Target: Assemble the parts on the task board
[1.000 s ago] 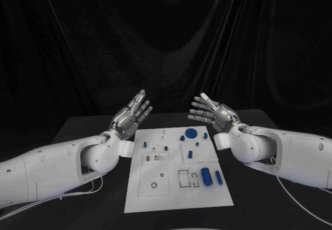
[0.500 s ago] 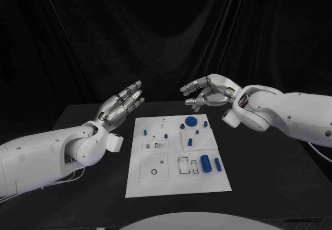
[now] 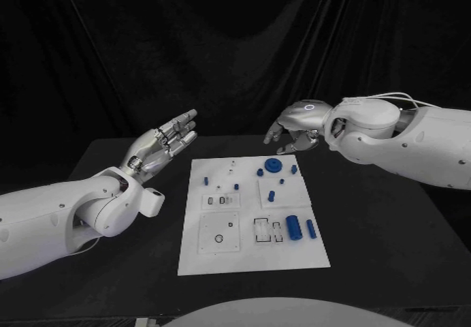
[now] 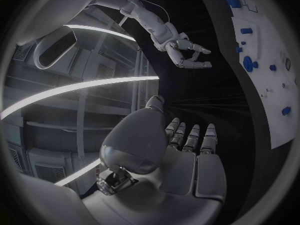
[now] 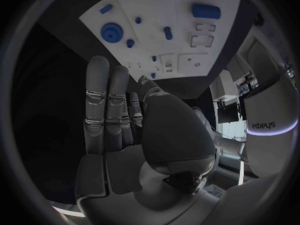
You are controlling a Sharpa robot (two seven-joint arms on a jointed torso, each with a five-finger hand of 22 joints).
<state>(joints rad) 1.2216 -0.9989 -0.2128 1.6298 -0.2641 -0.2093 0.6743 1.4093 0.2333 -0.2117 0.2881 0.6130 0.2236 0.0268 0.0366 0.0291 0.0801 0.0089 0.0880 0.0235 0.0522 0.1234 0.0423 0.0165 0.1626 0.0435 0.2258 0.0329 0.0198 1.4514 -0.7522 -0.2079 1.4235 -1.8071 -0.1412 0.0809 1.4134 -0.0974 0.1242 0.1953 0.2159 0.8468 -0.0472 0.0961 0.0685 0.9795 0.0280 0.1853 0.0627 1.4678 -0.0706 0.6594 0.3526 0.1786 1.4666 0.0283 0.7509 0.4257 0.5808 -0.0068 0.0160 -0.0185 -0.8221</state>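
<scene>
The white task board (image 3: 253, 264) lies in the middle of the black table. On it are a blue round disc (image 3: 272, 163) at the far end, a thick blue cylinder (image 3: 293, 225) and a slim blue bar (image 3: 311, 229) nearer me, and several small blue pegs (image 3: 271, 195). My left hand (image 3: 162, 140) is raised left of the board's far end, fingers straight and apart, holding nothing. Above the far right corner hovers my right hand (image 3: 295, 129), fingers pointing down, empty. The right wrist view shows that hand (image 5: 122, 135) with straight fingers over the board (image 5: 181, 30) and disc (image 5: 113, 33).
The board carries several outlined recesses and small holes (image 3: 219, 238). Black table surface (image 3: 373, 225) lies bare on both sides of the board. A dark curtain hangs behind. In the left wrist view my right hand (image 4: 187, 52) hangs near the board's edge (image 4: 278, 100).
My right arm has lifted and swung back, and its hand has turned from upright to fingers down over the board's far end. The left hand has drifted left and higher.
</scene>
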